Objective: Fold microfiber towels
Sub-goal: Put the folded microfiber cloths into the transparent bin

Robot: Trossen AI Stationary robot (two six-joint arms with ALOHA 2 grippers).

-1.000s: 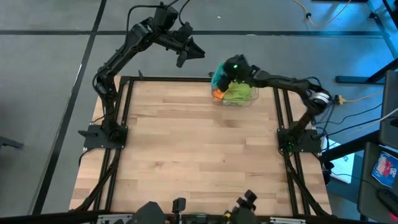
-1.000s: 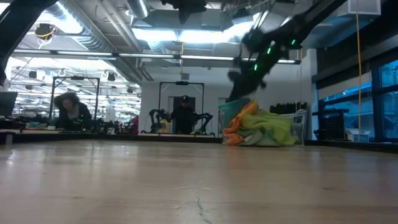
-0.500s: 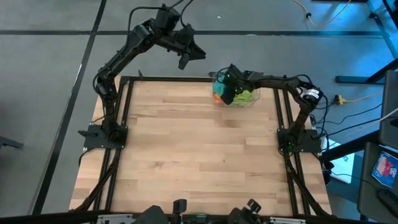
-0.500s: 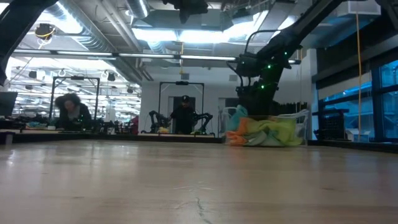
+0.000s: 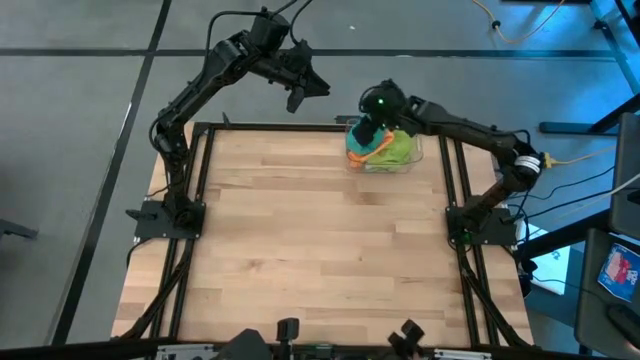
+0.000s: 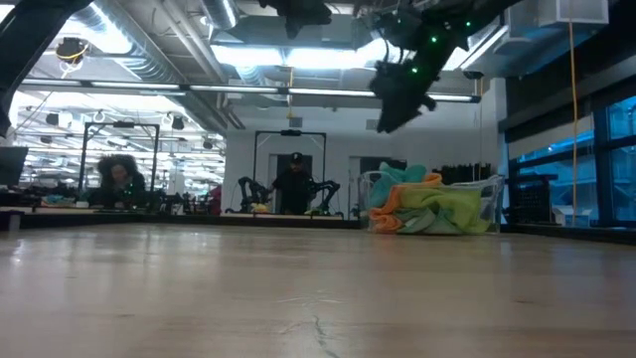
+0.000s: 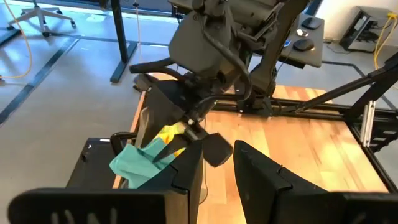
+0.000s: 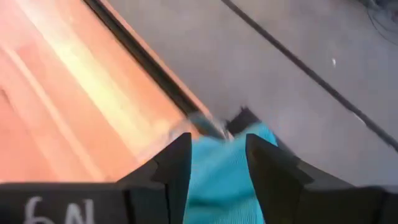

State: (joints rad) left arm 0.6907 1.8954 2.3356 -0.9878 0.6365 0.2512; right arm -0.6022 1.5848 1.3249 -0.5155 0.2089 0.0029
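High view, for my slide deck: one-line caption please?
Right gripper hangs above the clear bin of microfiber towels; left gripper waits beyond the table's far edge.

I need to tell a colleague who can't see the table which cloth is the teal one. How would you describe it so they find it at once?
Look at the far edge of the wooden table, right of centre, where a clear plastic bin holds a heap of cloths. The teal towel lies at the heap's left end, on top, under the right gripper. Its neighbours are an orange towel just below it and a lime green towel.

right hand (image 6: pixel 402 85) hangs raised, fingers parted; left hand (image 5: pixel 305 88) waits beyond the far edge.
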